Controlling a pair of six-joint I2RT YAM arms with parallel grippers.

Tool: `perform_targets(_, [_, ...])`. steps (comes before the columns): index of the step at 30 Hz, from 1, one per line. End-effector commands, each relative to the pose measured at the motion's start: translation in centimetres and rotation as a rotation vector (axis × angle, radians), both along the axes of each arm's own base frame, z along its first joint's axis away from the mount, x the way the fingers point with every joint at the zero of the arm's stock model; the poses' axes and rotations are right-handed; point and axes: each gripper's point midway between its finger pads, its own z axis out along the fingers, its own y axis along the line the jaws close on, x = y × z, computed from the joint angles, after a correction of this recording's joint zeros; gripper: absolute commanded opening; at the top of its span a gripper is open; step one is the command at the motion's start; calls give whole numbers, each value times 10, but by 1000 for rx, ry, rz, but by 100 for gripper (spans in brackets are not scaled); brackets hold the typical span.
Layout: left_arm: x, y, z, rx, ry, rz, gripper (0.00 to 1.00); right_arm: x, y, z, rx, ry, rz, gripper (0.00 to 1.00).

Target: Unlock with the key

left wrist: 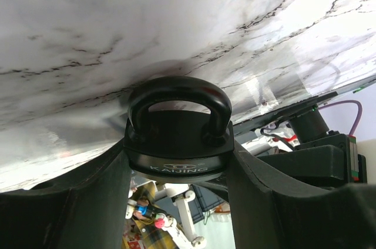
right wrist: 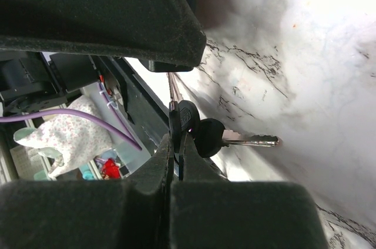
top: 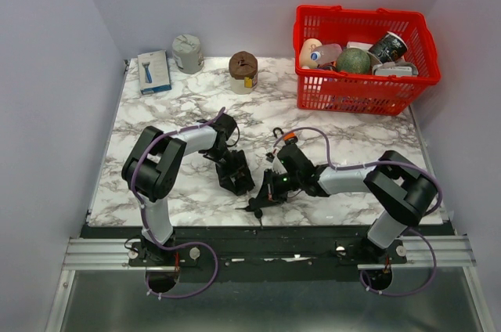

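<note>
left gripper (top: 239, 182) is clamped on the black padlock (left wrist: 178, 143), prob to hold it steady. right gripper (right wrist: 174, 105) pinches the key (right wrist: 187, 117) by the near edge of the table (top: 156, 120), v close to the padlock but not in it yet.

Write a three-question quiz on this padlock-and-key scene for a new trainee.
1. True or false: the left gripper is clamped on the padlock.
2. What does the right gripper hold? A) keys B) a razor pack C) nothing
3. Fill in: the red basket stands at the far ___ corner of the table.

Key: 1 true; 2 A; 3 right.
</note>
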Motion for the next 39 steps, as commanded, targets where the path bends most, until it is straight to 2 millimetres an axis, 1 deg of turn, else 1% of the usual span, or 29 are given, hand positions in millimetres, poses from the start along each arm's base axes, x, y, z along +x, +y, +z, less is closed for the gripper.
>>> perform_targets(1, [3,0,-2,-8,-17,-16,0,11,-5,-11,-13,10,-42,1])
perform_targets(8, [3,0,-2,-4,-22,-20,0,11,-3,-18,-16,41,-17,1])
perform_targets(14, [4,1,-3,0,-23,-25,0,16,1,-17,-11,42,-4,1])
perform_targets(20, [4,1,-2,-1,-27,-30,0,24,-2,-16,-20,41,-33,1])
perform_targets(25, [5,1,-2,-1,-32,-38,0,29,-9,-17,-34,44,-77,1])
perform_targets(31, [3,3,-2,2,-36,-44,0,37,-19,-18,-44,57,-134,1])
perform_targets(35, [4,5,-2,13,-49,-51,0,44,-17,-16,-42,36,-136,1])
perform_targets(39, [-2,6,-3,16,-42,-55,0,62,-8,-8,-38,-22,-146,1])
